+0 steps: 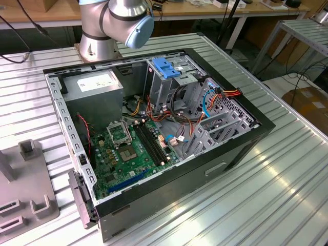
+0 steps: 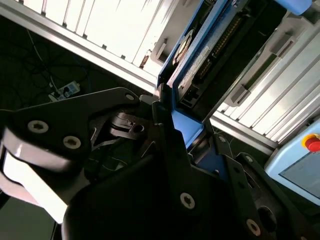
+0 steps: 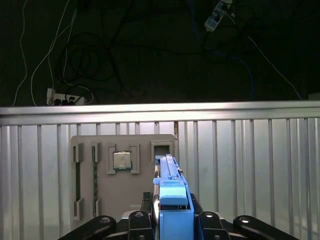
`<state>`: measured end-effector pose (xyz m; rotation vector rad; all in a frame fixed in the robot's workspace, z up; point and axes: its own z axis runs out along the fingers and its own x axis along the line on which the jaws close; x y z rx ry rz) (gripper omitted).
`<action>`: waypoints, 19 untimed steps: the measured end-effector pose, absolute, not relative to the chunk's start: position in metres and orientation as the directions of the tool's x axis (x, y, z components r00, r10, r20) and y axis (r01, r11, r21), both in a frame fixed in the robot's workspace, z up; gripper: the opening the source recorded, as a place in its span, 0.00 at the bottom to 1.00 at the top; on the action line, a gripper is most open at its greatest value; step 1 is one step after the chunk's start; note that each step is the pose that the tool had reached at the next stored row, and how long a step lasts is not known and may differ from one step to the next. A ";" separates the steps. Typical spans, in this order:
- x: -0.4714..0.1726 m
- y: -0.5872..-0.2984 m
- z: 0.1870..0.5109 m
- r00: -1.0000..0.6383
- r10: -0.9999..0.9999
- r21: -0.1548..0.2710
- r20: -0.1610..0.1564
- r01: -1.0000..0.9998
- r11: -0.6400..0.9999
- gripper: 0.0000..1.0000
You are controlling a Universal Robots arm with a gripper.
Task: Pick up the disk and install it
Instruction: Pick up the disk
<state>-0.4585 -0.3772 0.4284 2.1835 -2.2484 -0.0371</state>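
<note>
In the exterior view a grey fixture plate (image 1: 25, 197) lay lower left on the ribbed metal table (image 1: 266, 195), the open computer case (image 1: 154, 128) mid-frame, a cardboard box (image 1: 310, 102) beyond the table at right; in both wrist views the gripper (image 3: 172, 221) clamped its jaws on the blue-framed disk (image 3: 169, 170), edge-on above that table.

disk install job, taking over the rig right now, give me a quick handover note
Gripper: shut on the disk, clamping its blue frame; the disk is seen edge-on in the first wrist view.
Disk: held clear of the slatted table, by the grey fixture plate, which holds a processor chip.
Computer case: lies open on the table in the exterior view, with the cage with the blue handle inside it.
Done: the pickup.
Left: the install; the disk is not yet in the case.
</note>
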 end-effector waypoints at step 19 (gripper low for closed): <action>-0.458 -0.377 0.452 -0.029 -1.000 0.022 -0.011 -0.999 0.029 0.37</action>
